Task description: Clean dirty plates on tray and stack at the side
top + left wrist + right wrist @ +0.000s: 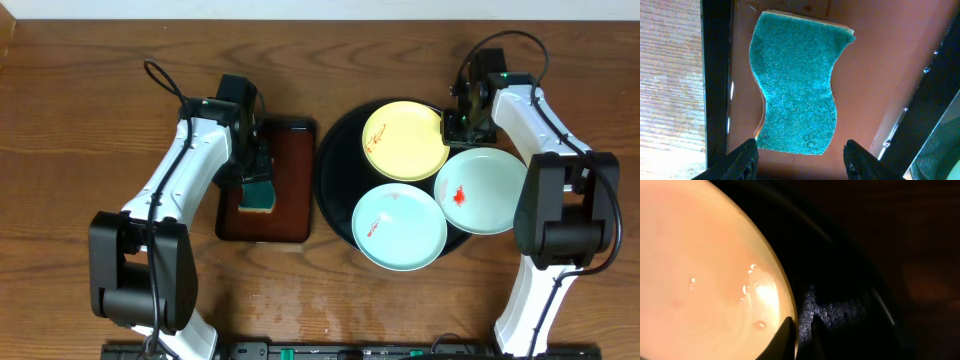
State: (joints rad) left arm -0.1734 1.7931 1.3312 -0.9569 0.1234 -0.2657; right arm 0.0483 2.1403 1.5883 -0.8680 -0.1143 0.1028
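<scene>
Three plates lie on the round black tray: a pale yellow plate at the back, a mint-white plate at the front, and another mint-white plate over the tray's right rim. All bear red smears. My right gripper is at the yellow plate's right edge. In the right wrist view its fingers are closed on the yellow plate's rim, one finger inside and one outside, above the black tray. My left gripper is open just above a green sponge.
The sponge lies on a rectangular dark brown tray left of the black tray, and that tray's wet surface shows in the left wrist view. Bare wood-grain tabletop spreads to the left and along the front.
</scene>
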